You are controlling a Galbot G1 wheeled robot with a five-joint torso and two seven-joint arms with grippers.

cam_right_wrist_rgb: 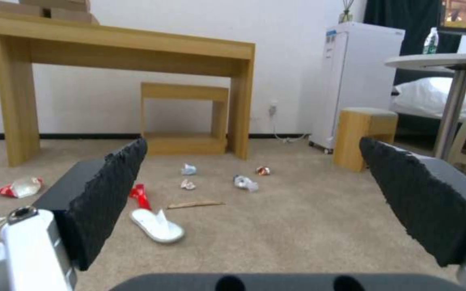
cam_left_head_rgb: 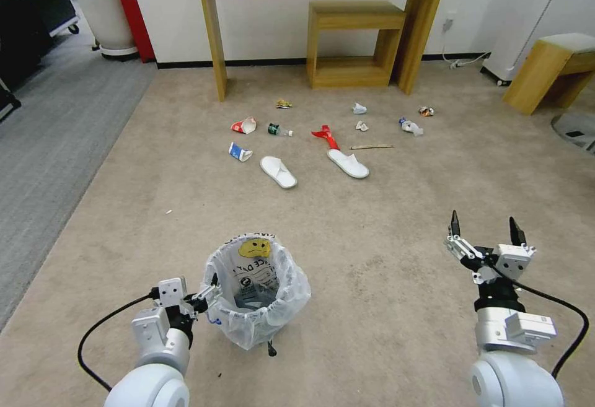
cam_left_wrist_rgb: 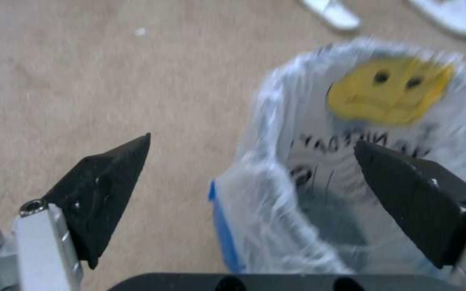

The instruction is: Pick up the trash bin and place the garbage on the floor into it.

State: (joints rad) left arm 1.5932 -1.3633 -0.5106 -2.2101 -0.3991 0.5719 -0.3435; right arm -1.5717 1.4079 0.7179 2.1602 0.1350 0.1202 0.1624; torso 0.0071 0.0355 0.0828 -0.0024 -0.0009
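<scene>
Early stage: left gripper [cam_left_wrist_rgb: 252, 151] spread astride trash bin [cam_left_head_rgb: 256, 292] rim, not clamped. Right gripper [cam_left_head_rgb: 484, 224] spread, idle beside bin. Garbage [cam_left_head_rgb: 277, 171] beyond bin, all uncollected.

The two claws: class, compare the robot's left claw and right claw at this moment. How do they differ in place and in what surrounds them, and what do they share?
The left claw sits low at the rim of the trash bin, one finger outside the bag-lined wall and one over the opening; the right claw hangs over bare carpet, apart from everything. The left claw points toward the bin, the right claw toward the garbage ahead. Both are open and hold nothing.
</scene>
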